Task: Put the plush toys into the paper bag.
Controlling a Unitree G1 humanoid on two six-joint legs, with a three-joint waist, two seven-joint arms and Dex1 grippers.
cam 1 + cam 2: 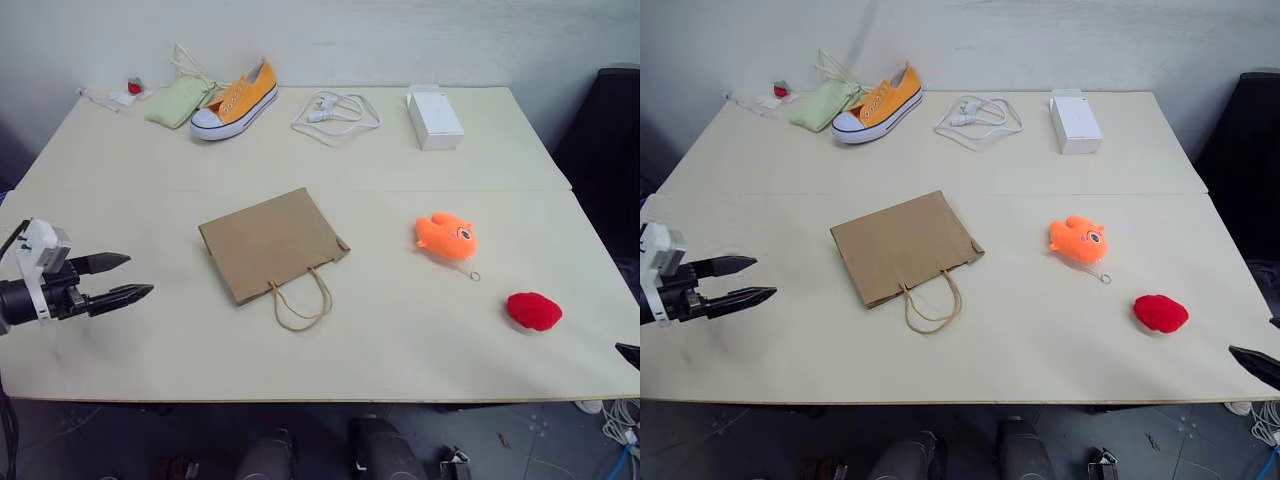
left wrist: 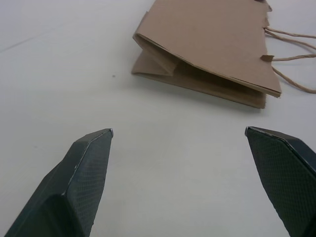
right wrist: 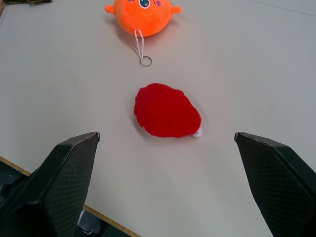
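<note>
Brown kraft is where you want to start, since your left gripper (image 1: 138, 279) is hanging off the desk's (image 1: 120, 190) left edge with its fingers spread wide and nothing between them, aimed across at the paper bag (image 1: 270, 243). That bag is lying flat near the middle of the desk, folded shut, with its rope handles (image 1: 300, 303) trailing toward the front edge, so nothing can go in until somebody props that mouth open. Moving right, the orange fish toy (image 1: 445, 235) sits right of the bag and well apart from it, its little ring cord pointing at the red fuzzy blob (image 1: 532, 311), which lies closer to the front right corner. Your right gripper (image 3: 168, 138) is fanned out too, holding nothing, lined up on the blob from the desk's right edge but not touching it yet. Honestly this looks like the very start to me: both toys are out on the desk and no grab has been made. I'd guess the next move is closing the right fingers around the blob, low enough to catch the fuzz and not skate over it, while your left goes for a handle or the top lip to lift the bag open. The sneaker (image 1: 235, 100), green pouch (image 1: 180, 100), cable (image 1: 335, 115) and white box (image 1: 434, 118) along the back edge can be ignored.
</note>
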